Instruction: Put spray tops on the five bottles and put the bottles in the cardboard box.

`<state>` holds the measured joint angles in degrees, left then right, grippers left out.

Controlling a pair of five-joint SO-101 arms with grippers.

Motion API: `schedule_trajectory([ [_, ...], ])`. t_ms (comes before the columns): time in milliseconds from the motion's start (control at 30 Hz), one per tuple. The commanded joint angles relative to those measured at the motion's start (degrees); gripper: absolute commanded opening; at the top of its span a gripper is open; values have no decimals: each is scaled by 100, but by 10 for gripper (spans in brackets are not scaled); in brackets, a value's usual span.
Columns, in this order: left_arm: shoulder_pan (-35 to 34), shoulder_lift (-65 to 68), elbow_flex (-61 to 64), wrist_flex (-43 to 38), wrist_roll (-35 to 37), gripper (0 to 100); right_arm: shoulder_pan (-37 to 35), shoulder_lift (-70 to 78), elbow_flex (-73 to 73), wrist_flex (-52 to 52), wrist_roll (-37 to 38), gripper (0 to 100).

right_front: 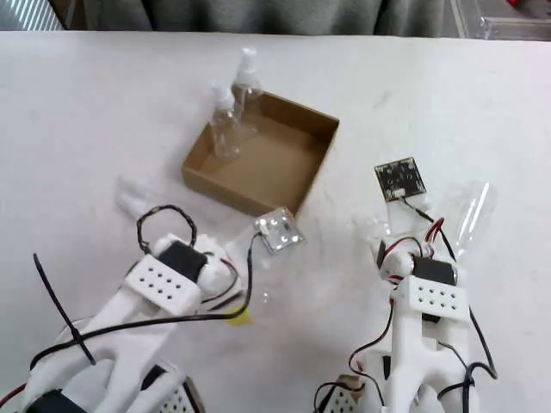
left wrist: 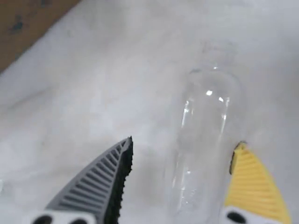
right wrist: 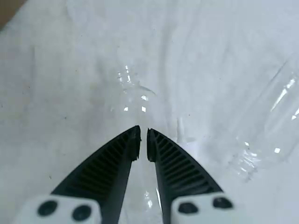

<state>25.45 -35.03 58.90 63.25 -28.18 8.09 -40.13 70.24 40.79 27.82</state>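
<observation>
Left gripper [left wrist: 184, 142] gapes wide. A clear bottle [left wrist: 205, 135] lies on the tabletop [left wrist: 93, 93] between its jaws, nearer the yellow one. Right gripper [right wrist: 143, 133] is almost closed, with only a slit left, and a second clear bottle [right wrist: 275, 126] lies just beside it. Two sprayer-topped bottles [right_front: 225, 120] stand in the cardboard box [right_front: 232, 189].

I count one cardboard box [right_front: 237, 196], two capped bottles [right_front: 225, 125] [right_front: 247, 82] standing inside it, and three loose bottles [right_front: 475, 215] [left wrist: 205, 135] lying outside it on the tabletop [right_front: 103, 103].

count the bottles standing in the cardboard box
2. The nearer bottle and the farther bottle stand upright by the left wall of the cardboard box. None seems hidden inside.
</observation>
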Motion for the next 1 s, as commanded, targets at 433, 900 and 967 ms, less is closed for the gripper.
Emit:
schedule_trajectory([
  [433,242,-110,-545,-316,-352,321,40,136,158,31,9,16],
  [900,541,-110,-615,-360,-369,320,3459,-1437,888,101,897,15],
  [967,541,-101,-598,-413,-404,320,3697,-1877,1477,-259,1037,16],
])
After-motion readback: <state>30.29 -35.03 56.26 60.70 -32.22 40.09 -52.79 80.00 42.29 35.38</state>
